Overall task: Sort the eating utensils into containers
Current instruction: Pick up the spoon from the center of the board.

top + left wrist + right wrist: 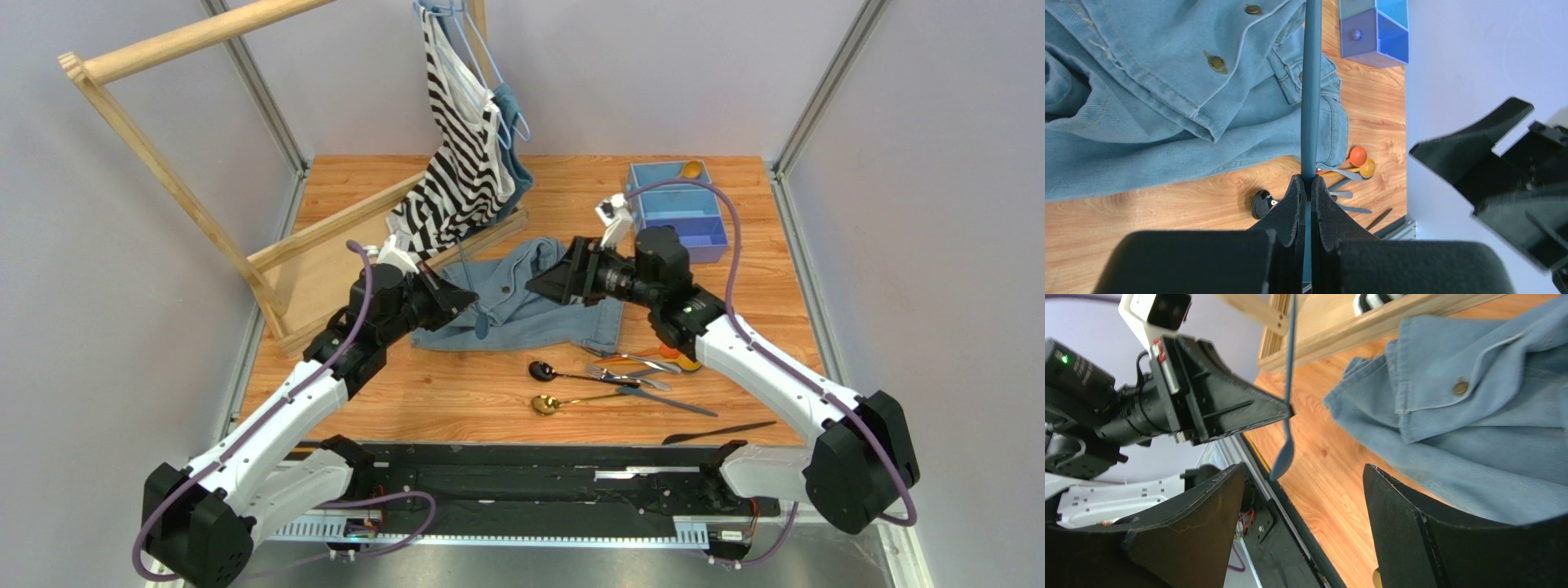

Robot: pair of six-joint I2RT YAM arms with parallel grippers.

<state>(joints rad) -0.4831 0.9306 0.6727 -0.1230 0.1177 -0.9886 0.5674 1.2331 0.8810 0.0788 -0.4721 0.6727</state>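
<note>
My left gripper (1310,180) is shut on the handle of a slim blue spoon (1311,92), held in the air over a denim shirt. In the right wrist view the spoon (1289,373) hangs bowl down from the left gripper (1284,410), just beyond my right gripper (1303,467), which is open and empty. In the top view the two grippers face each other, left (460,298) and right (546,284). The light blue tray (718,233) stands at the back right with a gold spoon (693,169) in it. Several utensils lie near the front: a black spoon (540,369), a gold spoon (546,404), forks (632,374) and a dark knife (718,433).
A crumpled denim shirt (534,300) lies mid-table under both grippers. A wooden rack (184,184) stands at the back left, with striped and blue garments (460,135) hanging on hangers. Grey walls close in both sides.
</note>
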